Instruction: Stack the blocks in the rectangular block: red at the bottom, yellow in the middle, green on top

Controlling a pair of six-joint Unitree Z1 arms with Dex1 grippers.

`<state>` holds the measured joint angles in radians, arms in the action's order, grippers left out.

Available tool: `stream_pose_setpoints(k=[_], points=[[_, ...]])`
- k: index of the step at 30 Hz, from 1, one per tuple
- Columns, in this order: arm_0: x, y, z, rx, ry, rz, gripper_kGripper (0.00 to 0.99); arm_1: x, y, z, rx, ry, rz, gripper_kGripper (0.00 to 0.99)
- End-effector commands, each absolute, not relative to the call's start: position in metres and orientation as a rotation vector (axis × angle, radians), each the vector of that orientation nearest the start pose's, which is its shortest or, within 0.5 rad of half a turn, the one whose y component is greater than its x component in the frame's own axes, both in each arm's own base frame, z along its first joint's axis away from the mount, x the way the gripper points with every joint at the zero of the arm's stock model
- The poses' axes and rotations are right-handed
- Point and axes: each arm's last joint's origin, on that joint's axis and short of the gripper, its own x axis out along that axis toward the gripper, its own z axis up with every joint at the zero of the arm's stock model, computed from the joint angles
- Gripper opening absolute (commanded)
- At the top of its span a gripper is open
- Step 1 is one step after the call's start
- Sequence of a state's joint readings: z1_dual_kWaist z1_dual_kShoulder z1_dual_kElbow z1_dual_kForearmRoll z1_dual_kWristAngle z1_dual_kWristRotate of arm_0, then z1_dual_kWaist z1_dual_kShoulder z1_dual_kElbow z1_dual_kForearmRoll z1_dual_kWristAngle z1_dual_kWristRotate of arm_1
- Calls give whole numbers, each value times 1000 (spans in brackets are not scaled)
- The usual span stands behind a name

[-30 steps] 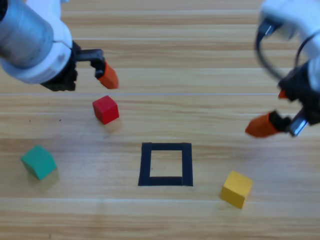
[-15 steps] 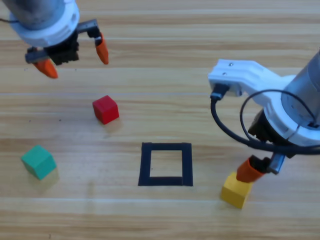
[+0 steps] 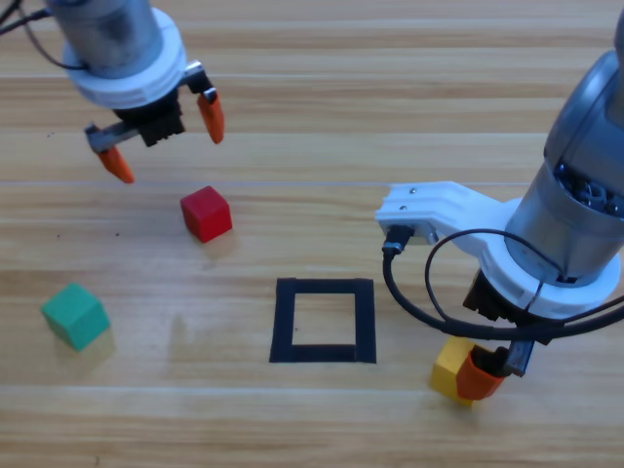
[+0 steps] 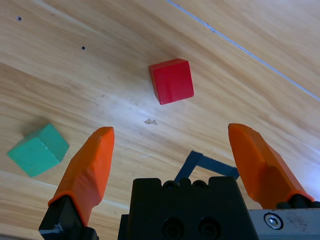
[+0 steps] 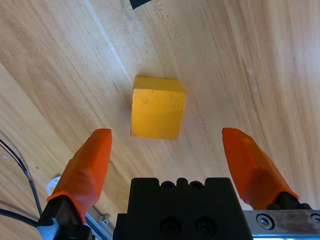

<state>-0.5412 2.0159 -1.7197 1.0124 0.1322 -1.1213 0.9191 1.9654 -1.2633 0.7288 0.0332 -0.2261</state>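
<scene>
Currently, tape square (image 3: 324, 321) holds only bare wood | matte red cube (image 3: 206, 214), green cube (image 3: 75, 315), yellow cube (image 3: 448, 370) outside | left gripper (image 3: 165, 138) fingers apart above red | right gripper (image 5: 172, 152) fingers apart over yellow.

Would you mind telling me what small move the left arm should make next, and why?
Probably lower the left gripper over the red cube. Its jaws are open, the cube lies just ahead between them in the wrist view, and red goes first into the tape square, which holds nothing yet.
</scene>
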Motion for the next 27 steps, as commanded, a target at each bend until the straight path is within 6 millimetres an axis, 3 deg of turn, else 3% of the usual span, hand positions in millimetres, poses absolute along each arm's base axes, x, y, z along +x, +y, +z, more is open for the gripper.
stream_pose_setpoints(k=[1, 23, 26, 27], points=[[381, -217, 244, -531, 1326, 483, 963, 210, 297, 192, -857, 1309, 971, 959], [406, -231, 186, -590, 1378, 632, 959, 216, 313, 165, -911, 1387, 973, 808], [411, -234, 179, -596, 1377, 639, 960, 216, 313, 165, -914, 1388, 975, 681], [413, -235, 177, -596, 1377, 639, 960, 216, 313, 165, -917, 1391, 975, 584]])
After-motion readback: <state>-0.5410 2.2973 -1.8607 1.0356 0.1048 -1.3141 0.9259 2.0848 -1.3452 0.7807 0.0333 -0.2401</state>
